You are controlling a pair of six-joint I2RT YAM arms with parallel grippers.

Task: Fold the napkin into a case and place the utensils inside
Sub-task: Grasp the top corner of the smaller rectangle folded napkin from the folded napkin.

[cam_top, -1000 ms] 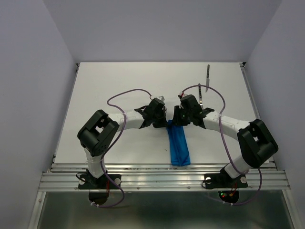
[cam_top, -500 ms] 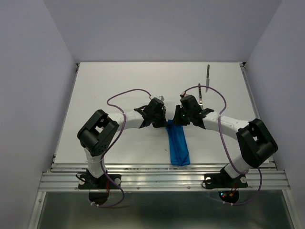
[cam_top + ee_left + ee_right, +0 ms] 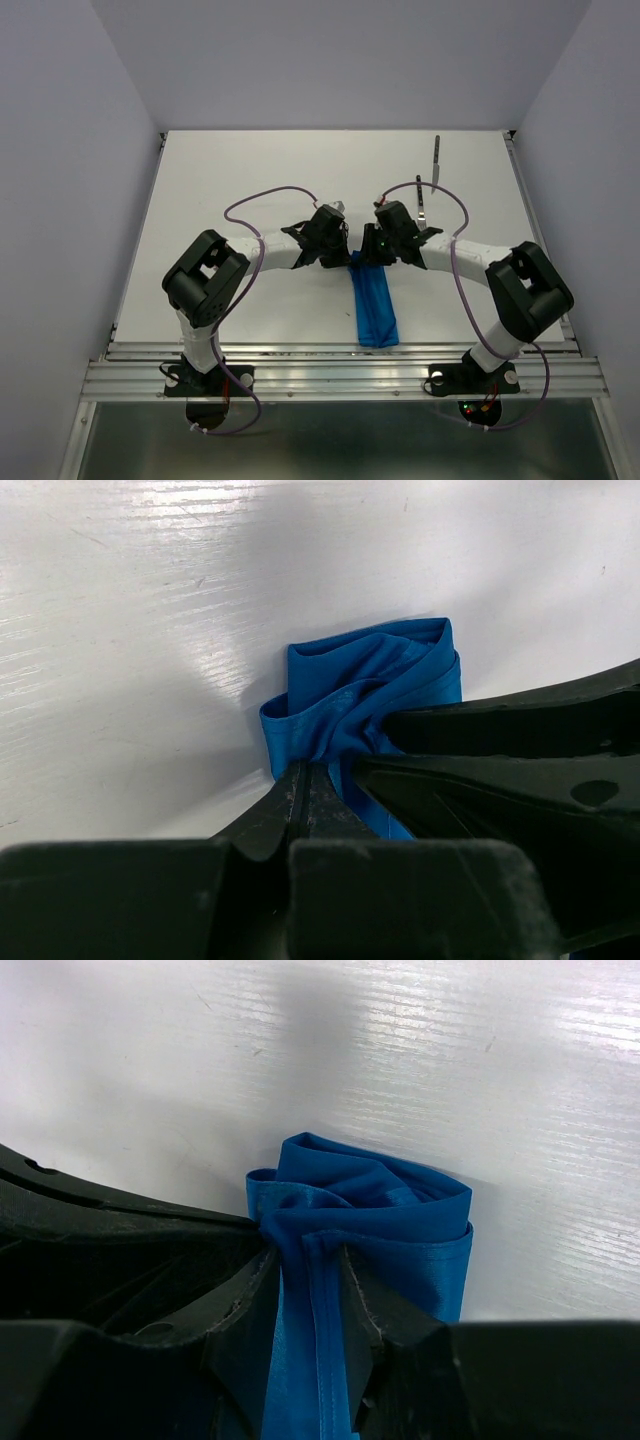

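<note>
The blue napkin (image 3: 377,310) lies as a narrow folded case running from the table's middle toward the near edge. Both grippers meet at its far end. My left gripper (image 3: 347,254) (image 3: 305,770) is shut, its tips pinching the bunched edge of the napkin (image 3: 370,675). My right gripper (image 3: 366,252) (image 3: 306,1255) stands partly open, and a flat hemmed fold of the napkin (image 3: 380,1200) runs between its fingers. The utensils lie at the far right: a grey knife (image 3: 436,160) and another nearer the right arm.
The white table (image 3: 240,170) has raised rails at its left and right edges. Grey walls close in on three sides. A purple cable loops above each forearm.
The right arm has shifted slightly left, its elbow swinging inward. The left arm and the napkin have not moved.
</note>
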